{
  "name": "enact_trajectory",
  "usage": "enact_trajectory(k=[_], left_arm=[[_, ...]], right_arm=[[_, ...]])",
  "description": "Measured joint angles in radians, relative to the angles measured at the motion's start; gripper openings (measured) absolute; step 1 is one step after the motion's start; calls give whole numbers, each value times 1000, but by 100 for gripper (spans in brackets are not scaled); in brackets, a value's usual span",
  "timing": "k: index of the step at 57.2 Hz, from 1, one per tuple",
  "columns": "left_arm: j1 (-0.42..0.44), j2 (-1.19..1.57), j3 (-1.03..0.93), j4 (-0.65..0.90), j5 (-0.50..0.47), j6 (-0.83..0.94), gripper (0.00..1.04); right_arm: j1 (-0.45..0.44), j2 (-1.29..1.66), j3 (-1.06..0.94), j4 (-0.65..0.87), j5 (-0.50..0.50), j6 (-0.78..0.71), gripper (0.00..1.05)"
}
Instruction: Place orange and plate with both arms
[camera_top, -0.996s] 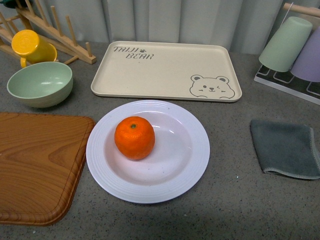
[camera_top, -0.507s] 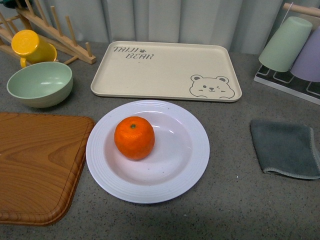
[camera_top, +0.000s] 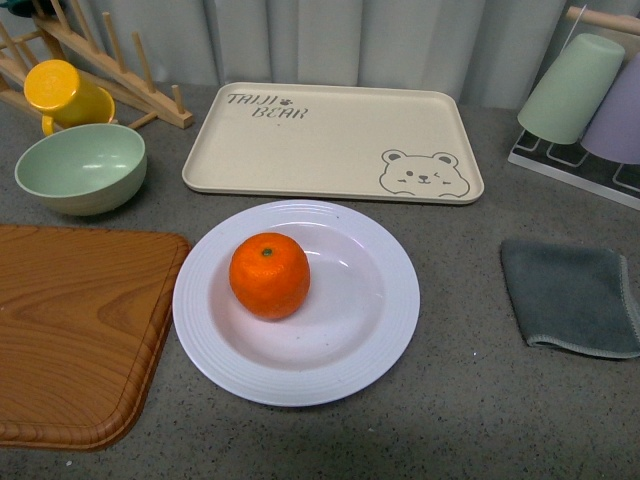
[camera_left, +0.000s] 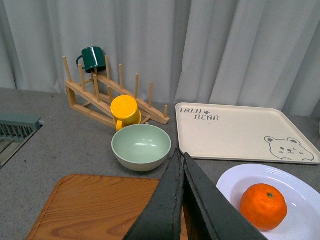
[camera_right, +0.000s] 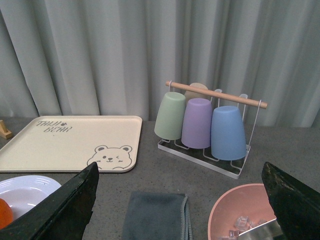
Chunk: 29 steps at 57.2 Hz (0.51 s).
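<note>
With the orange (camera_top: 269, 275) in the plate (camera_top: 390, 330) at frame centre, work looks unstarted: left gripper (camera_left: 181, 156), pinched together, must part; right gripper (camera_right: 179, 172) gapes, ready to reach.

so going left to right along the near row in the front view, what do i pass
wooden board → plate, with the orange sitting on its left half → grey cloth
</note>
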Motion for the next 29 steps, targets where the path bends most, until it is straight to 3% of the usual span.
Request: enact_trajectory(k=[5,7,11,13,16,21,29], left_arm=[[0,0,0,-2,0,-1,4],[0,0,0,-2,0,0,9],[0,-1,0,-3,0,0,22],[0,-2,0,-3,-1,0,29],[0,-2,0,-3,1,0,38],[0,-2,0,-3,0,0,55],[0,-2,0,-3,0,0,80]], right_arm=[[0,0,0,0,0,0,95],[0,0,0,0,0,0,95],[-11,6,2,-8,-42,-16,95],[-37,36,6,-11,-153,-81,95],[-36,110,13,26,-221,-152,95],[21,313,37,171,-200,-215,95],[74,702,125,386,-177,-179,95]])
